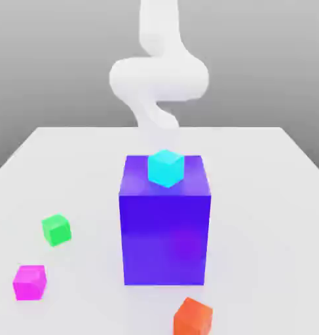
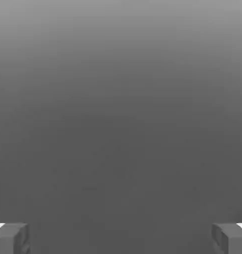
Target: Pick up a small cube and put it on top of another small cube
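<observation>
A cyan cube sat atop the big blue block, which blocked the arm. Green, pink and orange cubes ringed it. The tool gaped wide, empty.

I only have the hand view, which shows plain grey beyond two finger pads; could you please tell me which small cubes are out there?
Observer: Three small cubes lie on the white table: a green cube, a magenta cube and an orange cube.
Operator: Thank you. Is anything else on it?
Observer: Yes, a tall blue block stands mid-table, with a cyan cube on top of it.
Operator: And where is the arm relative to that block?
Observer: In the exterior view the white arm rises behind the block.
</observation>
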Available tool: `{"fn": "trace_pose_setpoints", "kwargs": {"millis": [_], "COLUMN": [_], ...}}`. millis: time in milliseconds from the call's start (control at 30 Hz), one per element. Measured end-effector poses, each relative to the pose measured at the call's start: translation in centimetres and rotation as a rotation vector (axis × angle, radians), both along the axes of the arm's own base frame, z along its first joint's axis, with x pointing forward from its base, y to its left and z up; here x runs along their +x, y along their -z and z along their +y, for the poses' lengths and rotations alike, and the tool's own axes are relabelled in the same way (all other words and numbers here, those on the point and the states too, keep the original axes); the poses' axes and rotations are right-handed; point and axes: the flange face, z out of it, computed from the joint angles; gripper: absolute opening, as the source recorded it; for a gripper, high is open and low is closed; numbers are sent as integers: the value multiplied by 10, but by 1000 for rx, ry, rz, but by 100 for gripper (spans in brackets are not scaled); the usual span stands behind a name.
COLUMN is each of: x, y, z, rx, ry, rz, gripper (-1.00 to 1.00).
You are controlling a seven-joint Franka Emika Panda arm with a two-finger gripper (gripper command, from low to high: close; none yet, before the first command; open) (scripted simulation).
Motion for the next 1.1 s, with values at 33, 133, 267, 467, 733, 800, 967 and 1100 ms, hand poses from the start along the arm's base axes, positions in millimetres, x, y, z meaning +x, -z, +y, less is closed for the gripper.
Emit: {"fn": "trace_pose_setpoints", "kwargs": {"millis": [33, 133, 267, 467, 733, 800, 967, 1100], "x": [13, 45, 73, 85, 46, 32, 15, 13], "y": [17, 68, 140, 254, 406, 441, 514, 539], "z": [-9, -38, -82, -149, -225, -232, -241, -240], "rx": [16, 65, 134, 251, 444, 496, 558, 558], "ry": [55, 209, 411, 711, 1120, 1210, 1317, 1320], "rz": [29, 106, 200, 328, 479, 517, 556, 557], "gripper": [0, 0, 0, 0, 0, 0, 0, -100]}}
